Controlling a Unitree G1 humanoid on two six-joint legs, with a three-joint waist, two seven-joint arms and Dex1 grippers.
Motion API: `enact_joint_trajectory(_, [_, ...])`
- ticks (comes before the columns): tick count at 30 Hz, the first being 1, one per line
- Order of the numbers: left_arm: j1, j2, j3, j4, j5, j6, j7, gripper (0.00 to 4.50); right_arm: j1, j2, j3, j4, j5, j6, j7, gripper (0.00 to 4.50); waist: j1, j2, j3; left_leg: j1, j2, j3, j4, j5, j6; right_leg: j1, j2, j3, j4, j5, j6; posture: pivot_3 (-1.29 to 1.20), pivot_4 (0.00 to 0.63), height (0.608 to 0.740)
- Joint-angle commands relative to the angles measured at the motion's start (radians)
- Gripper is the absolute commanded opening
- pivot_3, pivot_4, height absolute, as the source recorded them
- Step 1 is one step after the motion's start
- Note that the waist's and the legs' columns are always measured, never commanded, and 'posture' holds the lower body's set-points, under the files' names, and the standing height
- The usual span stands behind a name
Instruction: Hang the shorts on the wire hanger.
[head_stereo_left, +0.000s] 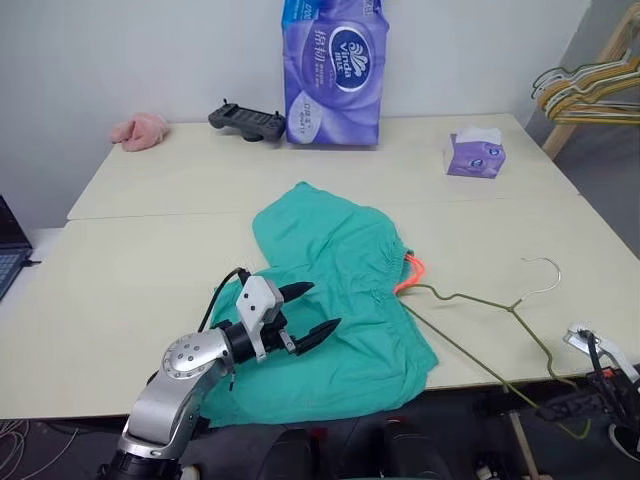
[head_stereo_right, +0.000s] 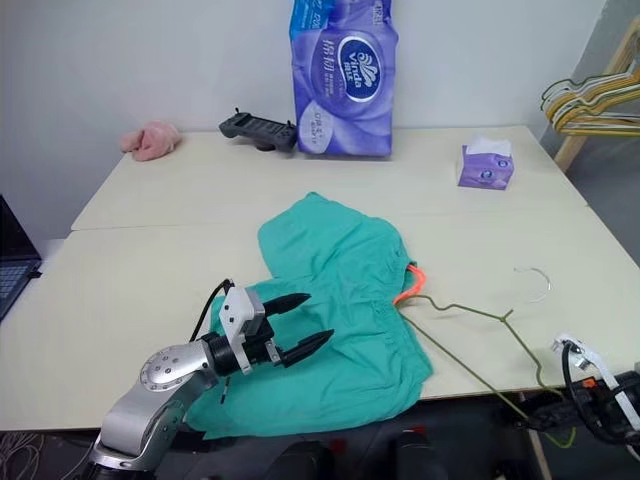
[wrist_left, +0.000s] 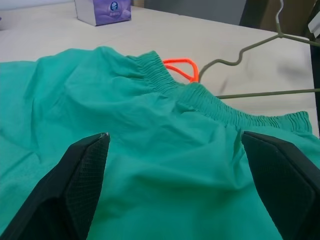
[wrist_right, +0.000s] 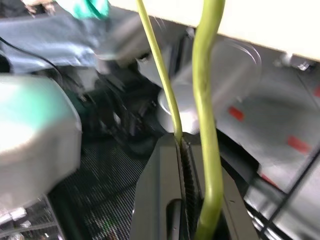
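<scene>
While the teal-green cloth shorts (head_stereo_left: 335, 300) lie crumpled flat at the front edge of the pale wooden desk (head_stereo_left: 150, 260), their lower hem spilling just over that edge, the left gripper (head_stereo_left: 312, 312) hovers above the near-left part of the cloth with its two black fingers (wrist_left: 82, 170) spread wide, nothing between them. A gathered elastic waistband faces the desk's right side, where a bright orange drawstring (head_stereo_left: 411, 272) loops out. Beside that loop lies the thin olive-grey wire hanger (head_stereo_left: 470, 300), one shoulder tucked just under or against the waistband, its hooked top (head_stereo_left: 545, 272) resting nearer the right edge and its far corner reaching past the front edge. At that overhanging corner the right gripper (wrist_right: 182, 145) has its fingers pressed together on the hanger's wire, seen close in the right wrist view below the desk's edge. Along the back edge stand a tall purple pack of toilet paper (head_stereo_left: 335, 70), a black game controller (head_stereo_left: 246, 121) and a small pink cloth (head_stereo_left: 140, 131) toward the back left corner. A small purple tissue box (head_stereo_left: 474, 152) sits toward the back right. Off the desk's right, a bunch of pale green and gold hangers (head_stereo_left: 585, 90) hangs on a wooden frame.
</scene>
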Motion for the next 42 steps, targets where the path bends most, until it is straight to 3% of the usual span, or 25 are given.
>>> enact_joint_trajectory(1, [-0.007, 0.008, 0.019, -0.027, 0.008, -0.034, 0.004, 4.46, 0.010, -0.039, 0.011, 0.004, -0.025, -0.045, 0.067, 0.00, 0.000, 0.000, 0.001, 0.000, 0.000, 0.000, 0.000, 0.000, 0.000, 0.000, 0.000, 0.000, 0.000, 0.000, 0.000, 0.02, 0.136, 0.740])
enact_joint_trajectory(5, [-0.002, 0.010, 0.014, -0.023, 0.015, -0.049, 0.000, 4.46, 0.020, -0.041, 0.020, -0.001, -0.026, -0.063, 0.068, 0.00, 0.002, 0.000, 0.000, 0.000, 0.000, 0.000, 0.000, 0.000, 0.000, 0.000, 0.000, 0.000, 0.000, 0.000, 0.000, 0.02, 0.120, 0.740])
enact_joint_trajectory(12, [-0.028, 0.016, 0.016, 0.006, 0.026, -0.071, -0.012, 4.46, -0.143, 0.089, 0.019, 0.017, 0.018, 0.067, 0.006, 0.00, 0.002, 0.001, 0.000, 0.000, 0.000, 0.001, 0.000, 0.000, 0.000, 0.000, 0.000, 0.000, 0.001, 0.000, 0.001, 0.02, 0.105, 0.740])
enact_joint_trajectory(17, [-0.035, 0.018, 0.018, 0.015, 0.028, -0.079, -0.011, 4.46, -0.206, 0.122, 0.036, 0.038, -0.003, 0.101, -0.007, 0.00, 0.006, 0.001, -0.001, 0.000, 0.000, 0.000, 0.000, 0.000, 0.000, 0.000, 0.000, 0.000, 0.000, 0.001, 0.001, 0.02, 0.107, 0.740])
enact_joint_trajectory(27, [-0.031, 0.010, 0.008, 0.015, 0.039, -0.087, -0.004, 4.46, -0.199, 0.114, 0.046, 0.070, -0.042, 0.109, -0.055, 0.00, 0.009, 0.002, -0.001, -0.001, 0.000, 0.000, 0.000, 0.000, 0.000, -0.001, -0.001, 0.000, 0.000, 0.001, 0.001, 0.02, 0.108, 0.740])
enact_joint_trajectory(34, [-0.027, 0.009, 0.004, 0.014, 0.042, -0.088, -0.005, 4.46, -0.105, 0.051, 0.059, 0.005, -0.031, 0.104, -0.024, 0.00, 0.009, 0.002, -0.001, -0.001, 0.000, 0.000, 0.000, 0.000, 0.000, -0.001, -0.001, 0.000, 0.000, 0.001, 0.001, 0.01, 0.111, 0.740])
enact_joint_trajectory(42, [-0.025, 0.007, 0.001, 0.007, 0.045, -0.085, -0.002, 4.46, -0.198, 0.158, 0.062, 0.005, -0.004, 0.200, -0.085, 0.00, 0.002, 0.002, -0.001, 0.000, 0.000, 0.001, 0.000, 0.000, 0.000, 0.000, 0.000, 0.000, 0.001, 0.001, 0.001, 0.02, 0.116, 0.740])
